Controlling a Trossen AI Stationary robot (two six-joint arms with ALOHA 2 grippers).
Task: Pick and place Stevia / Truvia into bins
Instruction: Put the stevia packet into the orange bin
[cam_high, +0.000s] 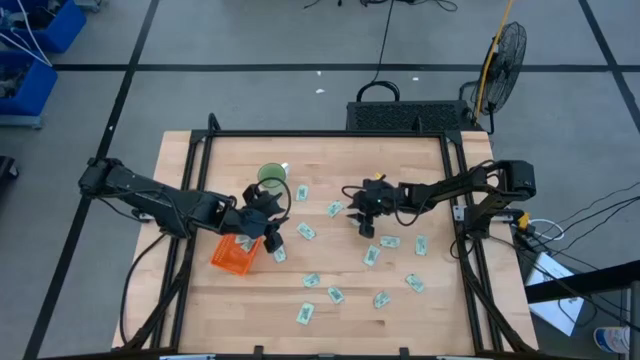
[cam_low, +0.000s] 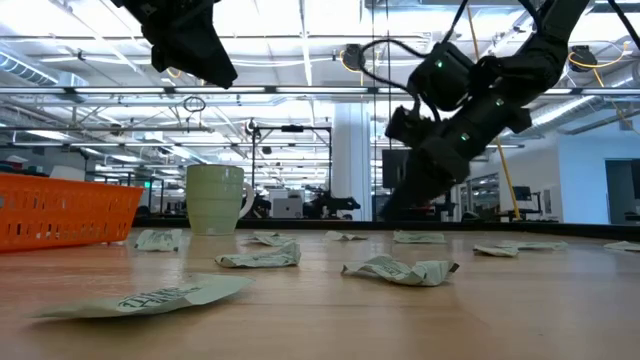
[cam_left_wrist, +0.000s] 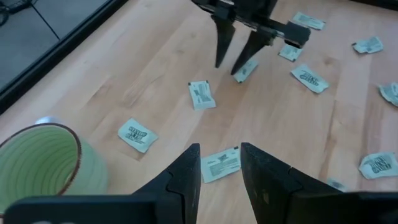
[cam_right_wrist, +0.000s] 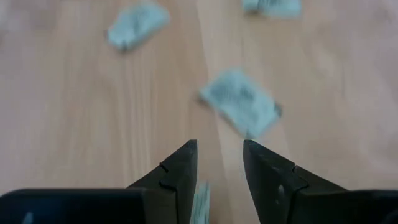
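Reaching low with fingers spread, the right gripper (cam_right_wrist: 216, 163) targets a Stevia packet (cam_right_wrist: 241, 102). Next it should descend and pinch. The left gripper (cam_left_wrist: 219, 163), fingers parted and empty, hovers near the orange bin (cam_high: 234, 252).

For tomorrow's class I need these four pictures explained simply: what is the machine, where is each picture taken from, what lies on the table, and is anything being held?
Two dark robot arms work at a wooden table. One picture looks straight down, one looks level across the tabletop, and two come from cameras on the arms' wrists. Small white-and-green sweetener packets lie scattered beside an orange bin and a green cup. The left end effector hangs over the table near the bin and cup, fingers open, holding nothing. The right end effector hovers low over the packets, also open and empty.
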